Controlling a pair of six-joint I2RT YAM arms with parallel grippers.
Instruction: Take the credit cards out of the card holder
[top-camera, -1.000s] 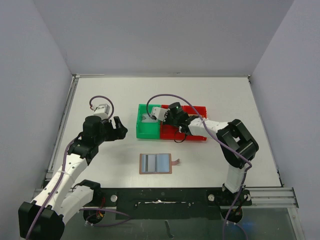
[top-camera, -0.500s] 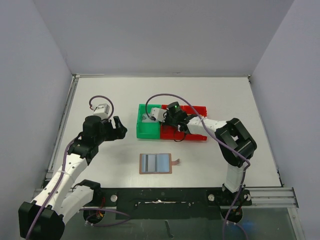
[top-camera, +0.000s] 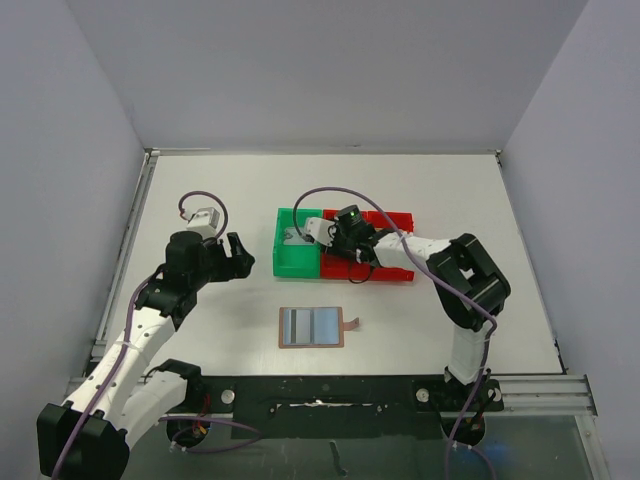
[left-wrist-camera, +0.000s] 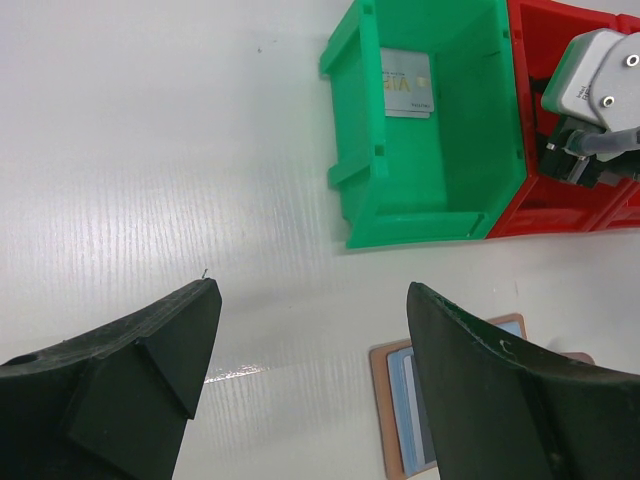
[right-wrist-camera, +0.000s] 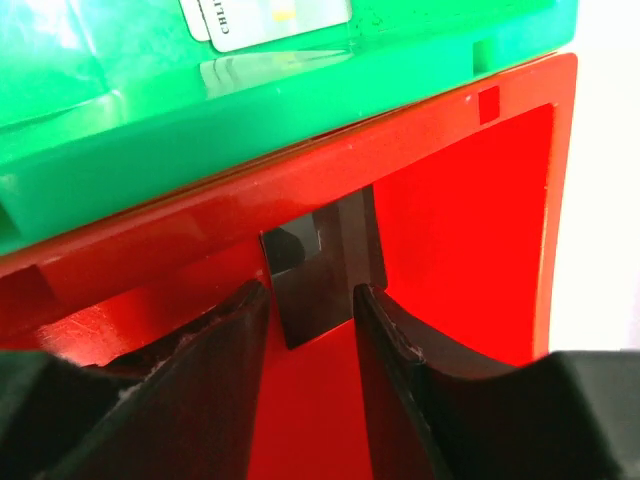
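Leaning black card, grey card cropped

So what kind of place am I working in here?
Probably a lab robot test cell: a white tabletop boxed in by plain walls, two arms bolted at its near edge, with a green bin, red bin and card holder as props.

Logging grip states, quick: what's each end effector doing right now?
Left end effector: open, empty.
Right end effector: open around a black card in the red bin.
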